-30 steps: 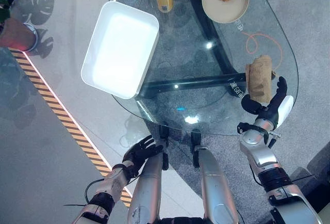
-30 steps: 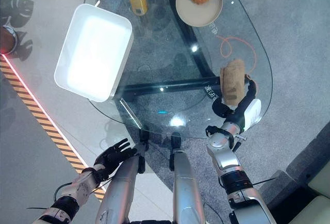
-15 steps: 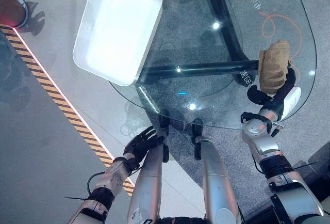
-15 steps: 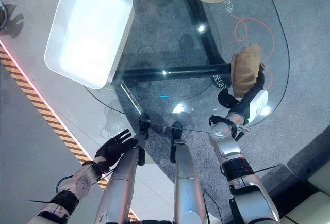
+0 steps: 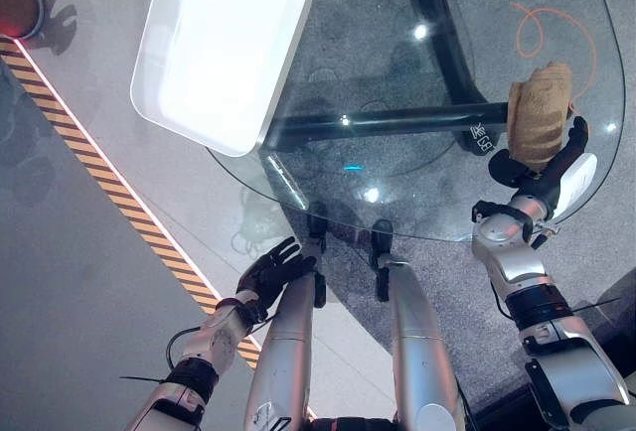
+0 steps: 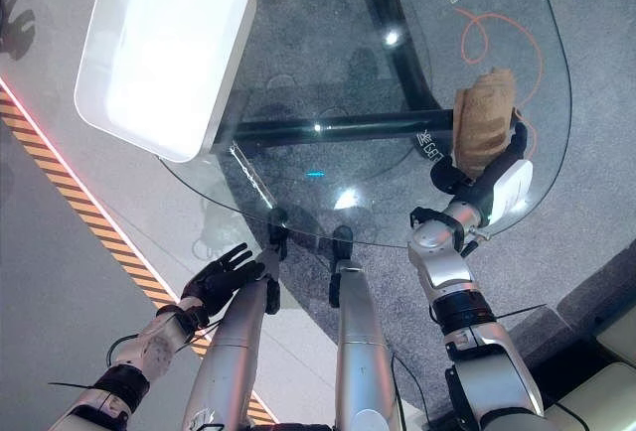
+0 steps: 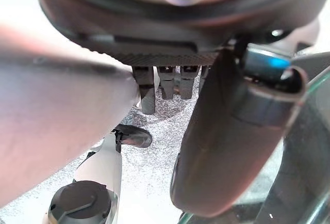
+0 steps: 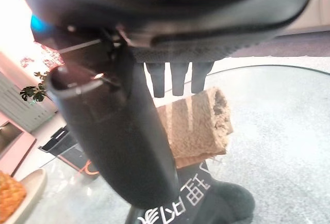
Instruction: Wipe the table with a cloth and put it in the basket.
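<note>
Reaching for the cloth, basket step still ahead.
My right robot hand, fingers straight, reaches around the cloth near the counter's right edge; left robot hand hangs open; basket waits.

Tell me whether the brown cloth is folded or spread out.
Folded. The cloth lies as a narrow thick bundle on the glass table, its layered end visible beyond the right hand, which reaches it with straight fingers.
</note>
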